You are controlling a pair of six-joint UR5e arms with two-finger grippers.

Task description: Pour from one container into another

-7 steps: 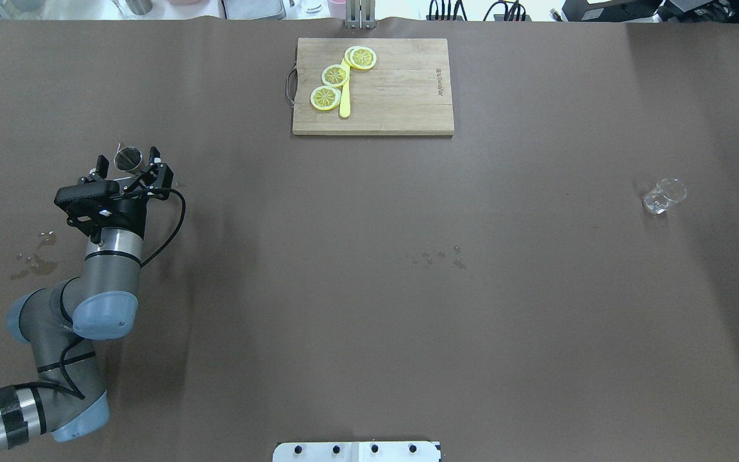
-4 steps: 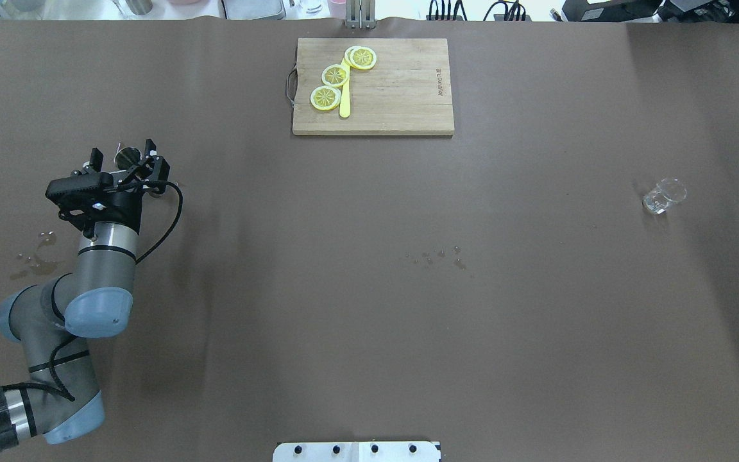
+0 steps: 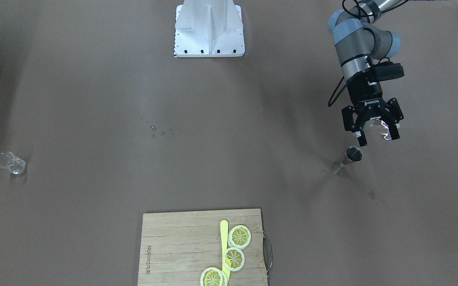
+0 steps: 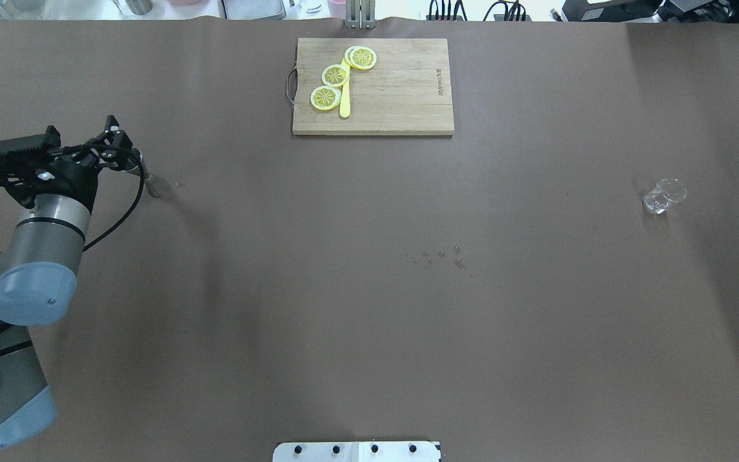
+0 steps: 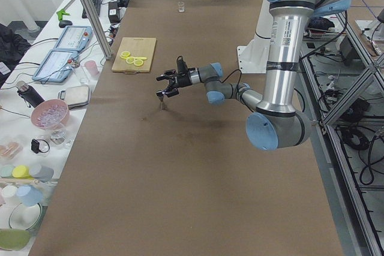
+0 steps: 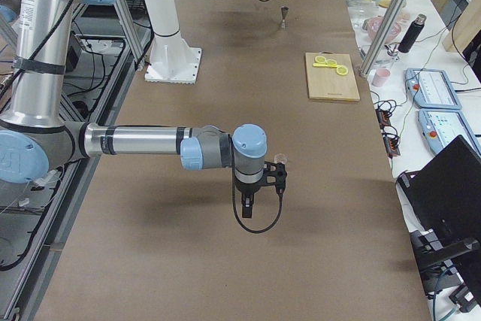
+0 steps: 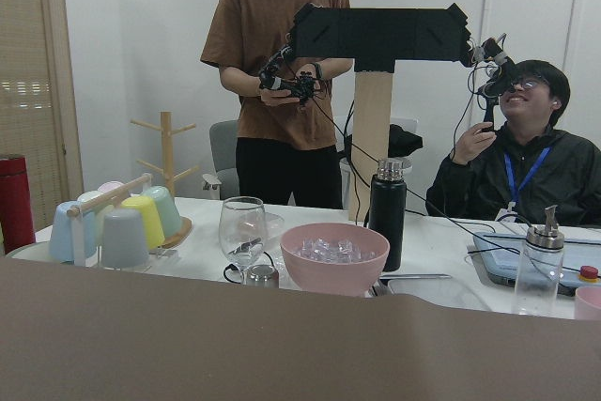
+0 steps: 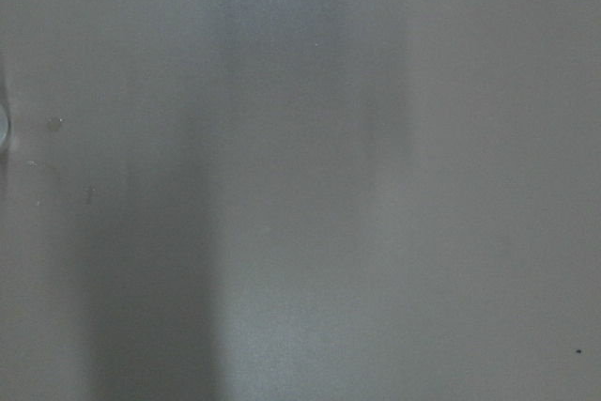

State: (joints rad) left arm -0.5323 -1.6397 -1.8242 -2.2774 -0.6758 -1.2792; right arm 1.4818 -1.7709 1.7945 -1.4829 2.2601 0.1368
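A small steel jigger (image 3: 348, 159) stands upright on the brown table, seen also as the jigger (image 4: 152, 184) partly behind my left arm. My left gripper (image 3: 376, 134) hovers open and empty just above and to the robot side of it, touching nothing. A clear glass (image 4: 664, 194) stands far off on the right side, also visible as the glass (image 3: 10, 163). My right gripper (image 6: 249, 202) shows only in the exterior right view, hanging beside the glass (image 6: 280, 159); I cannot tell whether it is open or shut.
A wooden cutting board (image 4: 401, 96) with lemon slices (image 4: 334, 76) and a yellow knife lies at the far middle. Water droplets (image 4: 440, 255) dot the table's centre. The robot base (image 3: 209, 29) stands mid-table. Two people and a bench with cups show beyond the far edge.
My left gripper has lifted up, off the jigger it stood over, and stays open. The jigger and the glass have not moved.
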